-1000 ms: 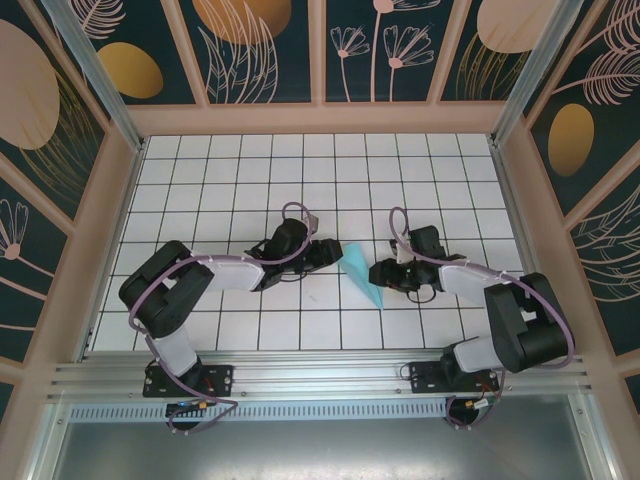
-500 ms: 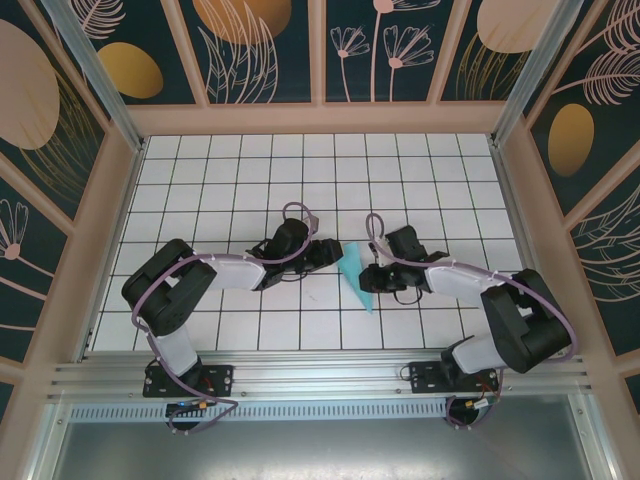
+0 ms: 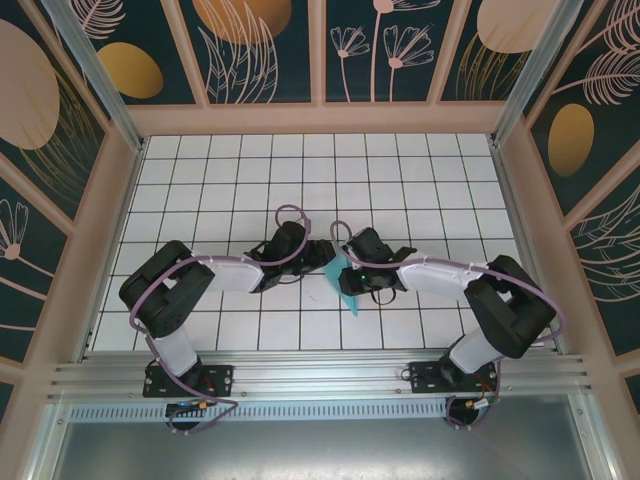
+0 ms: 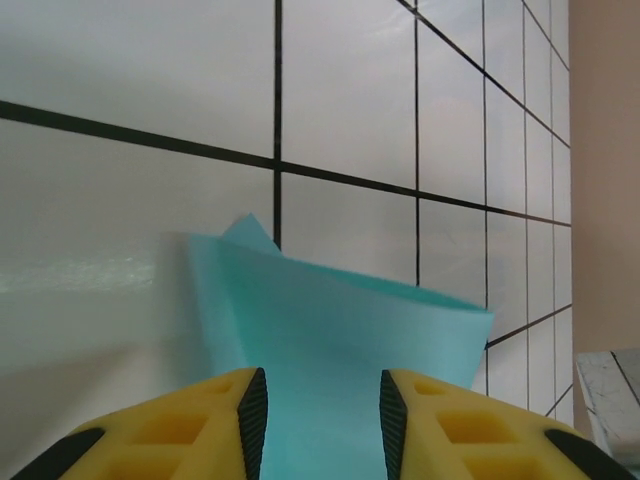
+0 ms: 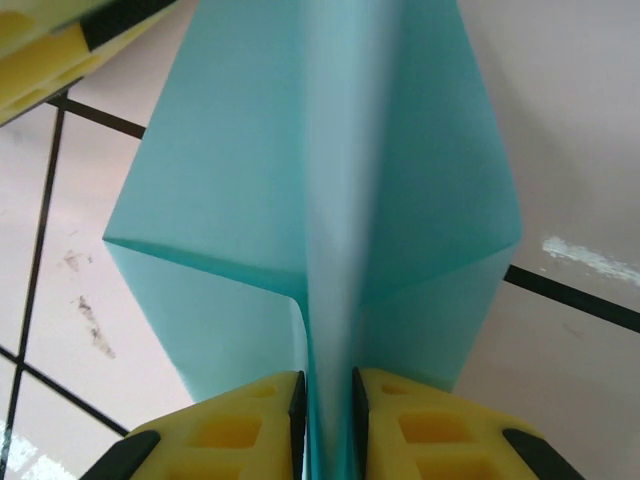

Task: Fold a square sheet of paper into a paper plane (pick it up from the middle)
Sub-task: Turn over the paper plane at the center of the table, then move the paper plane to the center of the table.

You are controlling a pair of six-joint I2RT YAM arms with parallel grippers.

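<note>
At the near edge, one grey metal rail (image 3: 320,375) carries the bases of two black-and-white robot arms, one to each side. Both arms bend inward over the white tabletop with black grid lines (image 3: 240,190), and their two grippers meet just apart near its middle.

One light-blue folded paper sheet (image 3: 349,298) lies there between the grippers, with its pointed end towards the rail.

The right gripper (image 3: 352,280) comes in from the right. In its wrist view, the right gripper (image 5: 327,385) has its two yellow fingers (image 5: 230,430) drawn almost together. They stand on either side of the raised centre crease of the paper (image 5: 300,170), which spreads away from them as two sloping flaps. One yellow finger of the other gripper (image 5: 50,50) shows at the paper's far left corner.

The left gripper (image 3: 328,252) reaches in from the left at the paper's upper end. In its wrist view, the left gripper (image 4: 322,385) holds its two yellow fingers (image 4: 200,430) plainly apart. The flat face of the paper (image 4: 340,330) runs into the gap between them. The jaws stand partly spread and are not pinching the sheet.

Beyond the grippers the grid runs bare to the far edge. There, dark panels painted with pale leaves and orange ovals (image 3: 260,40) stand in tan frames.
</note>
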